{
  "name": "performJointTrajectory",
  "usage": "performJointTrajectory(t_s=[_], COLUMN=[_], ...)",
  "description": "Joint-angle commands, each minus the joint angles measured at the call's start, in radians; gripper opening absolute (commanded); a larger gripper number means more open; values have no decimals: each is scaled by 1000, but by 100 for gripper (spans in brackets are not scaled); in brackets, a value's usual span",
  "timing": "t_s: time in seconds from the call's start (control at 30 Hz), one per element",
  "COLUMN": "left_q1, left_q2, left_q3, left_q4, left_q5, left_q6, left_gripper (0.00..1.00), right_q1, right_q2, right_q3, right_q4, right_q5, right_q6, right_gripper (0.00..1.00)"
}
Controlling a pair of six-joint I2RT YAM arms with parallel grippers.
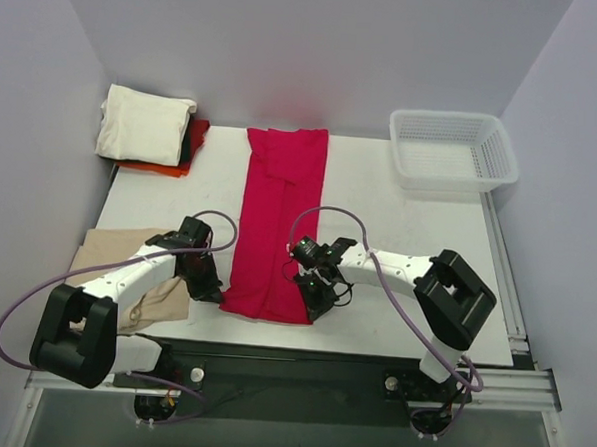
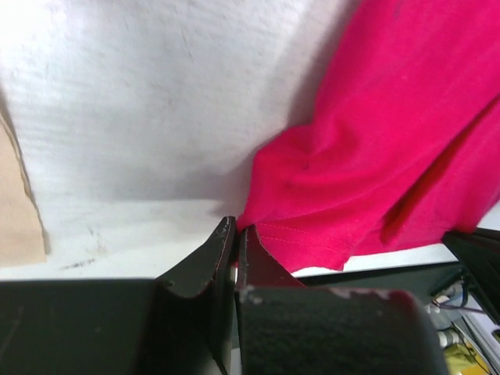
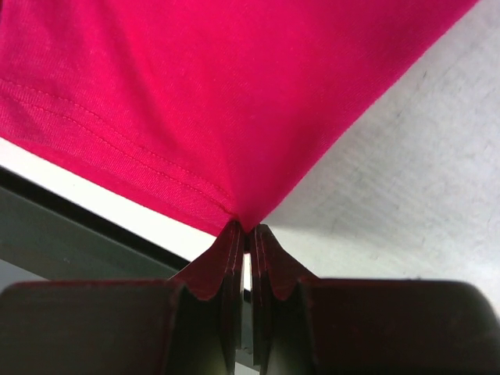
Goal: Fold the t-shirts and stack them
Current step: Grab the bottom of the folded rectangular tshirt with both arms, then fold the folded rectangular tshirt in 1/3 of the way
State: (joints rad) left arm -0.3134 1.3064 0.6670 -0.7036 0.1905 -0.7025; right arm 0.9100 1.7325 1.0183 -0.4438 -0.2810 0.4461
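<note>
Crimson cloth is pinched in both claws. In the right wrist view, the right gripper (image 3: 246, 232) has its 2 fingers pressed together on a near corner of the crimson t-shirt (image 3: 195, 94). The stitched hem runs off to the left from the tips. In the left wrist view, the left gripper (image 2: 237, 230) is likewise clamped, its fingers meeting on the hem's other near corner. There the cloth bunches into a soft fold just beyond the tips.

From above, the 2 grippers sit low at the shirt's near end, the left one at its left corner and the right one at its right corner. The shirt lies as a long, narrow strip, folded lengthwise. It runs down the middle of the table (image 1: 408, 239) from close to the near edge to the far edge.

A tan t-shirt (image 1: 107, 254) lies under the left arm at the near-left corner, partly over the table's left edge. At the far-left corner a folded cream-white t-shirt (image 1: 144, 123) tops a small stack, with an orange-red t-shirt (image 1: 156, 166) showing beneath it. A white lattice basket (image 1: 452, 151) stands at the far-right corner, well apart from the crimson strip.
</note>
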Motion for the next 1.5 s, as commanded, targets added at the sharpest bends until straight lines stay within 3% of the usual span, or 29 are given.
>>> performJointTrajectory(t_s=[0.0,0.33,0.57,0.9,1.17,1.47], left_q1=[0,-50,-104,-184,-190,-187], left_q2=[-71,-234,-292,-174,29,301], left_q3=[3,-89,-20,173,351,620], left_q4=[-60,-111,-135,-114,-42,-48], left_q5=[13,69,17,-170,-240,-309], left_q6=[2,-92,-112,-120,-52,14], left_gripper=[0,0,0,0,0,0], right_q1=[15,84,101,54,-69,-178], right_q2=[-74,-145,-238,-238,-185,-21], right_q3=[-37,-93,-61,91,201,359], right_q4=[-88,-88,-127,-211,-191,-153], right_q5=[22,39,137,354,399,381], right_q6=[19,89,128,86,-1,-98], right_gripper=[0,0,0,0,0,0])
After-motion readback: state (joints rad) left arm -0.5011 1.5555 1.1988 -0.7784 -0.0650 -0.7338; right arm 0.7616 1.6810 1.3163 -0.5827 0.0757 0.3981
